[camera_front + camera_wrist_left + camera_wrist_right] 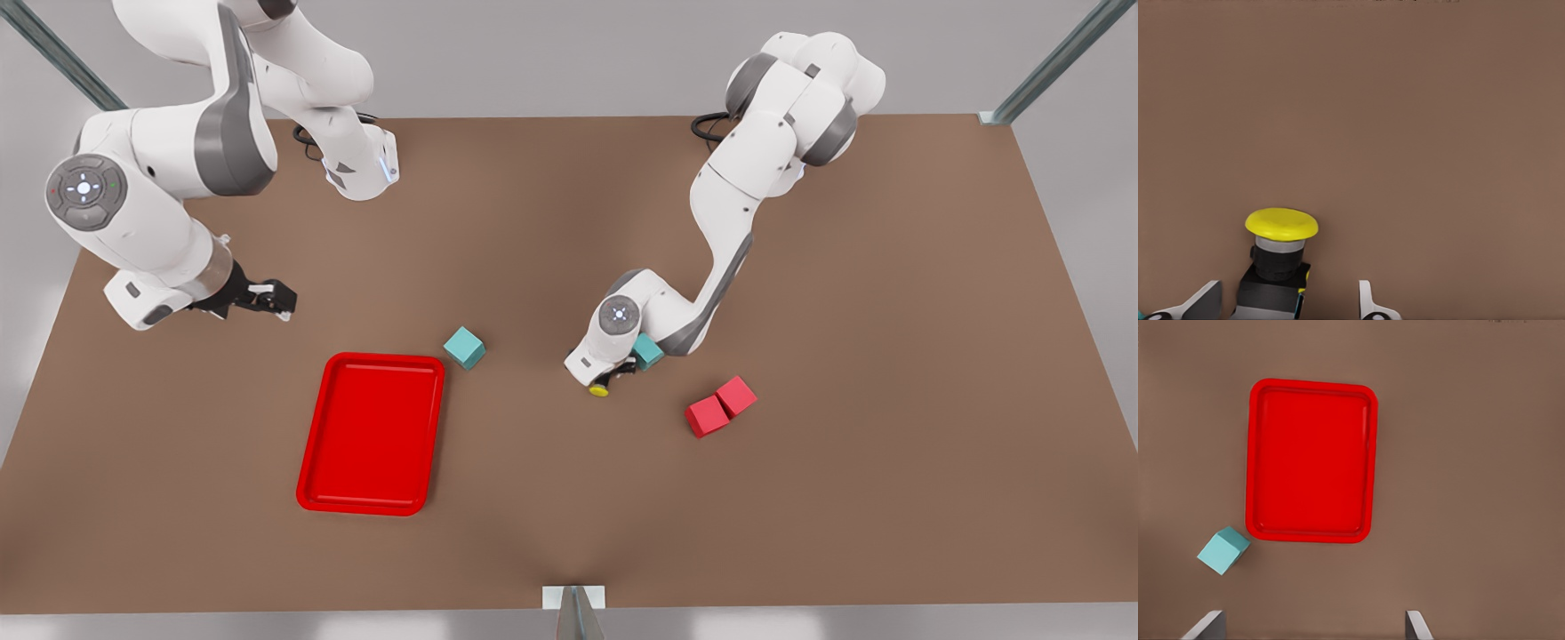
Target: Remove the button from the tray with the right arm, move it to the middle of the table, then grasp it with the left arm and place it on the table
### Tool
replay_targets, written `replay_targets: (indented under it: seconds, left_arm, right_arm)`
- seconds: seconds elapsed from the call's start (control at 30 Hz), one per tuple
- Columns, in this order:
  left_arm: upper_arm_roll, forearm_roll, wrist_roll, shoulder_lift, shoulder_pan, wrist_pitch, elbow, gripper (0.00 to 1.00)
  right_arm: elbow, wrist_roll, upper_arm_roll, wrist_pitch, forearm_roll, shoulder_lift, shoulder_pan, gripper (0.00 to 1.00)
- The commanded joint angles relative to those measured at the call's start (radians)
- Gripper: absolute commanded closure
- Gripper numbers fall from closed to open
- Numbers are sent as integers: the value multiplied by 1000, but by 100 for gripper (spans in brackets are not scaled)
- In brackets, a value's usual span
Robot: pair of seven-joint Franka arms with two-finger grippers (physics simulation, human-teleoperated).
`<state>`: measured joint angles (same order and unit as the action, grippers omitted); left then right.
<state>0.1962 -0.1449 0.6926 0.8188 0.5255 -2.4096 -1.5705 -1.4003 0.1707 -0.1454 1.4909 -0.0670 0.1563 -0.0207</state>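
The button (600, 388), a yellow cap on a dark body, lies on its side on the brown table (853, 498) near the middle. My left gripper (620, 373) is low over it, on the arm at the front view's right. In the left wrist view the button (1277, 257) lies between the spread fingers (1366, 301) of my left gripper (1288, 295), with a gap on each side. The red tray (373, 360) lies at the front view's left. Beyond its far corner my right gripper (271, 300) hangs open, holding nothing. The right wrist view looks down on the tray (1311, 385) past my right gripper (1311, 623).
One teal cube (464, 347) sits just off the tray's far corner (1223, 550). Another teal cube (647, 351) is partly hidden behind the left arm's wrist. Two red cubes (720, 404) touch each other to the front view's right of the button.
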Motion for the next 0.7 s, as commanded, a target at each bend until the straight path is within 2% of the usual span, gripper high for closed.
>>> replay_targets:
  seconds: [0.0,0.43,0.47,0.5,0.53,0.57,0.67]
  left_arm:
    - [0,-18,-68,2,-1,-6,4,0]
    - [-14,-56,-128,26,-1,0,41,0]
    - [-14,-56,-133,26,-1,1,40,3]
    - [-14,-56,-133,26,-1,3,40,10]
    - [-14,-56,-133,25,-1,7,38,22]
    - [-14,-56,-133,22,-1,15,38,28]
    - [-15,-56,-133,16,-1,32,38,34]
  right_arm:
    - [0,-102,0,-1,1,0,1,0]
    - [7,-109,1,-1,-7,2,10,0]
    - [7,-111,0,-1,-7,2,10,0]
    - [7,-109,1,-1,-7,2,10,0]
    - [7,-109,0,-1,-8,2,10,0]
    - [7,-109,1,-1,-8,2,10,0]
    - [7,-109,1,-1,-7,2,10,0]
